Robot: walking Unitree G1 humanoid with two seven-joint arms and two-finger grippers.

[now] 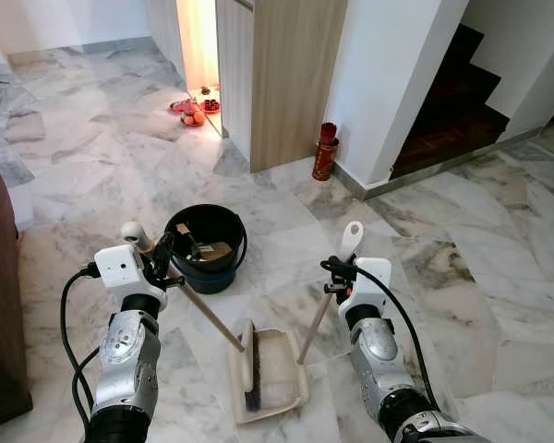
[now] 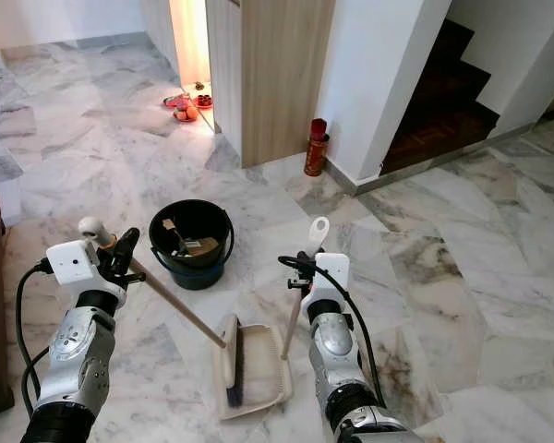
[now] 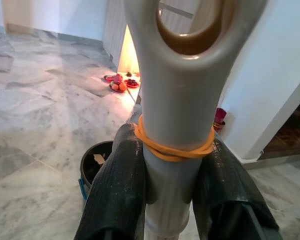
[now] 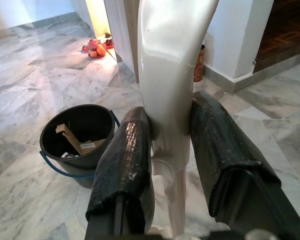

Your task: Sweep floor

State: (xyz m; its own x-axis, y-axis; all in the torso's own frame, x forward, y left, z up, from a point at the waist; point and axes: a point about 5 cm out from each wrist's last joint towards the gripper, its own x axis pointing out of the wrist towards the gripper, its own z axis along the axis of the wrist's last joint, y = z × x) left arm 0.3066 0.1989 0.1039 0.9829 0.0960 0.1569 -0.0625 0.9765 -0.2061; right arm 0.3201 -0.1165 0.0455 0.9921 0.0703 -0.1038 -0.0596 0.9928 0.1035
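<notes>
My left gripper (image 1: 157, 254) is shut on the top of a wooden-handled broom (image 1: 208, 318), near its grey cap (image 3: 182, 90) with an orange band. The broom's dark brush head (image 1: 252, 374) rests inside a beige dustpan (image 1: 279, 369) on the marble floor in front of me. My right gripper (image 1: 343, 268) is shut on the dustpan's upright white handle (image 1: 351, 238), seen between black fingers (image 4: 127, 160) in the right wrist view. A black bucket (image 1: 206, 247) holding cardboard scraps stands just beyond the broom handle.
A brown piece of furniture (image 1: 0, 305) stands close at my left. A red canister (image 1: 325, 151) sits by the white wall corner. Dark stairs (image 1: 452, 101) rise at the far right. Red dishes (image 1: 192, 109) lie in a lit doorway beyond.
</notes>
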